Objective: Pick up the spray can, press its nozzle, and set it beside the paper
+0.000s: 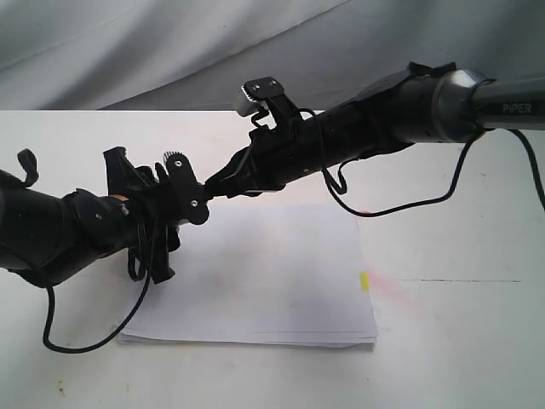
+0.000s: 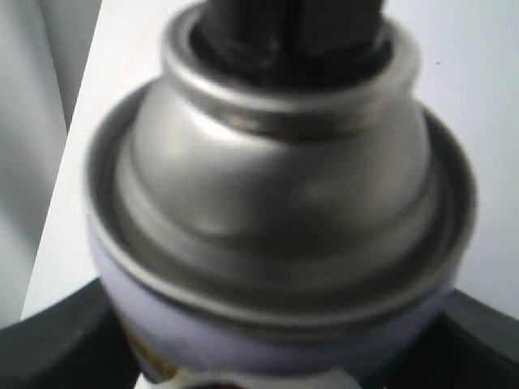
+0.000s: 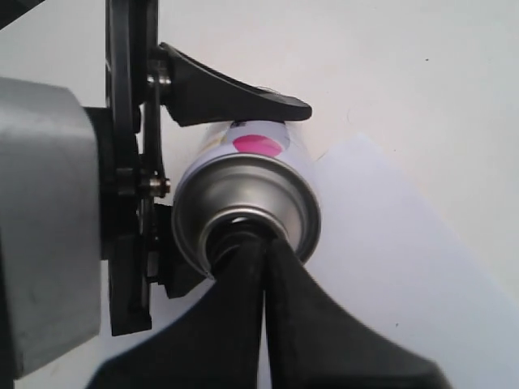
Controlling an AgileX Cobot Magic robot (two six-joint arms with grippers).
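Note:
The spray can (image 2: 276, 219) fills the left wrist view, its silver dome toward the camera. My left gripper (image 2: 268, 356) is shut on its white body, one black finger (image 3: 235, 93) lying along the side with the pink dot. The can (image 3: 243, 203) is held above the table next to the paper (image 1: 281, 281). My right gripper (image 3: 261, 243) is shut, and its joined fingertips rest on the can's top and cover the nozzle. In the exterior view both grippers (image 1: 174, 200) (image 1: 209, 186) meet over the paper's far left corner and hide the can.
The paper carries a yellow mark (image 1: 364, 281) on its right edge and has a faint pink smear just to its right. It lies on the white table (image 1: 460, 341). A black cable (image 1: 400, 204) hangs from the right arm. Grey cloth (image 1: 128, 51) closes the back.

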